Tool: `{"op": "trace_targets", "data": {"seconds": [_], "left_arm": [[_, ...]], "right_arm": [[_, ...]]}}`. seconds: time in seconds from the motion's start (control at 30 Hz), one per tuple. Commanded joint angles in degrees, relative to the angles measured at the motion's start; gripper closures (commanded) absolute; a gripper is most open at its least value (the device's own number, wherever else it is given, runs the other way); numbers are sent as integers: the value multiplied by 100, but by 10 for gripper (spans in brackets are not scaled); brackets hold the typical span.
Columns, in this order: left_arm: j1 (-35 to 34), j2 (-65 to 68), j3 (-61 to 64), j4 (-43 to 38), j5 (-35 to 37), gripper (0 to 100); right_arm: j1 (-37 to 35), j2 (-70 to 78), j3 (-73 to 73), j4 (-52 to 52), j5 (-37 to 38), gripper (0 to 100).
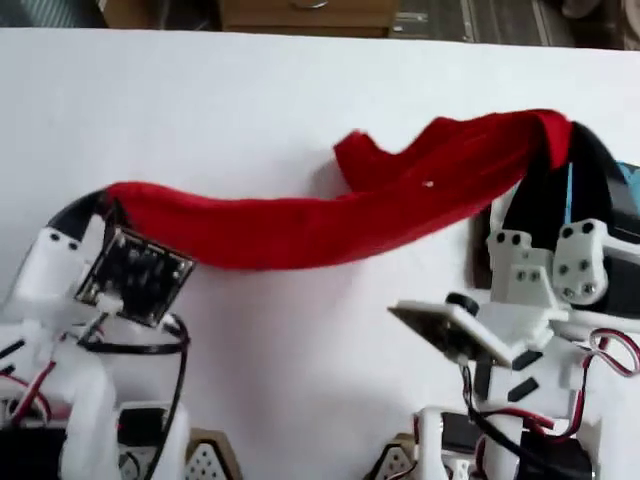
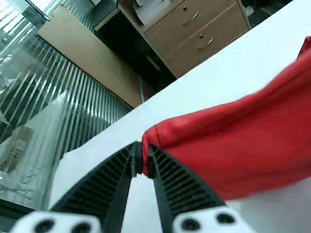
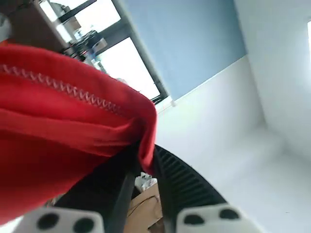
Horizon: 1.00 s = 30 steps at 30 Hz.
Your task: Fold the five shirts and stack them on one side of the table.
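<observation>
Shirt: a red shirt (image 1: 330,215) is bunched into a long band and stretched between the two arms over the white tabletop (image 1: 300,80). A loose flap sticks out near its right end.
Left claw (image 2: 142,156): pinched tight on the shirt's left end, with cloth caught between the tips.
Right claw (image 3: 144,160): clamped on the other end, with the stitched hem draped over it.
Behind: wooden drawers (image 2: 204,34) beyond the tabletop.

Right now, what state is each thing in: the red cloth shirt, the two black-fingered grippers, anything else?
Red cloth shirt: bunched into a long band, strung between both grippers.
Left gripper: shut on one end of the shirt.
Right gripper: shut on the other end.
Wooden drawers in the background: shut.
</observation>
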Motion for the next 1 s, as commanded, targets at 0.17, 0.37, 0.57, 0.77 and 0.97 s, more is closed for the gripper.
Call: {"op": "trace_targets", "data": {"seconds": [0.17, 0.37, 0.57, 0.77, 0.97], "left_arm": [[-914, -44, 1059, -1055, -35, 978], [-1029, -53, 927, -1415, 9, 979], [-1029, -53, 435, -1354, 18, 979], [-1037, -53, -92, -1354, -26, 979], [-1037, -53, -690, -1354, -26, 979]], "right_arm": [[40, -13, -299, -1130, -79, 978], [66, -57, -299, -1710, -70, 978], [75, -66, -492, -1736, -70, 978], [57, -31, -932, -1701, -70, 978], [75, -13, -782, -1604, -53, 978]]}}
